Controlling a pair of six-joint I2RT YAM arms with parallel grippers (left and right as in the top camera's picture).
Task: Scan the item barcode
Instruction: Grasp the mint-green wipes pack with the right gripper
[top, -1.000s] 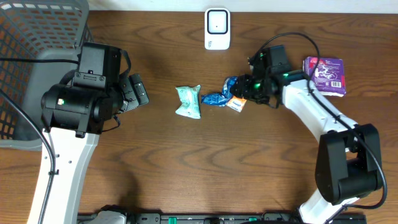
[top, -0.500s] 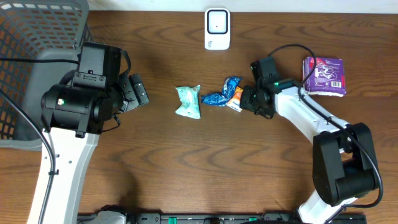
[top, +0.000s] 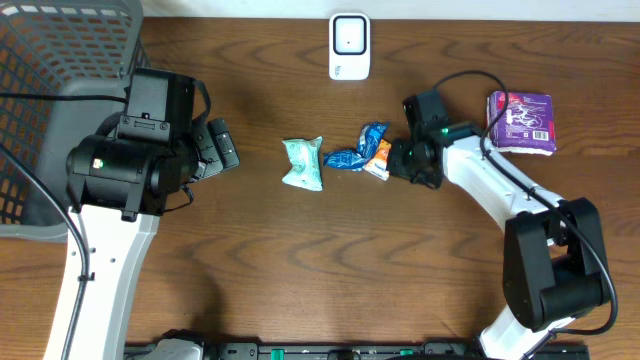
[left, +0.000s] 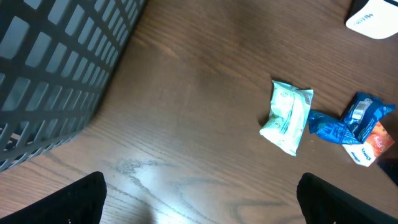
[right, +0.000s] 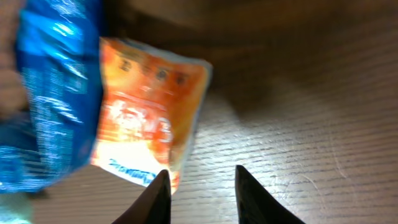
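Observation:
Three small packets lie in a row mid-table: a mint-green one (top: 303, 163), a blue one (top: 355, 152) and an orange one (top: 378, 160). The white barcode scanner (top: 349, 46) stands at the far edge. My right gripper (top: 398, 160) is low at the orange packet's right end. In the right wrist view its jaws (right: 202, 193) stand narrowly open with bare wood between them. The orange packet (right: 146, 124) has its corner against the left finger, and the blue packet (right: 53, 93) lies beyond. My left gripper (top: 222, 147) hangs wide open over bare table (left: 200, 199), well left of the packets.
A grey mesh basket (top: 60, 60) fills the far left corner. A purple packet (top: 522, 121) lies at the far right, behind my right arm. In the left wrist view the green packet (left: 287, 116) and the basket wall (left: 56, 68) show.
My right gripper has come down and a little right to the orange packet's end, and its jaws have narrowed. The left arm and the packets have stayed put.

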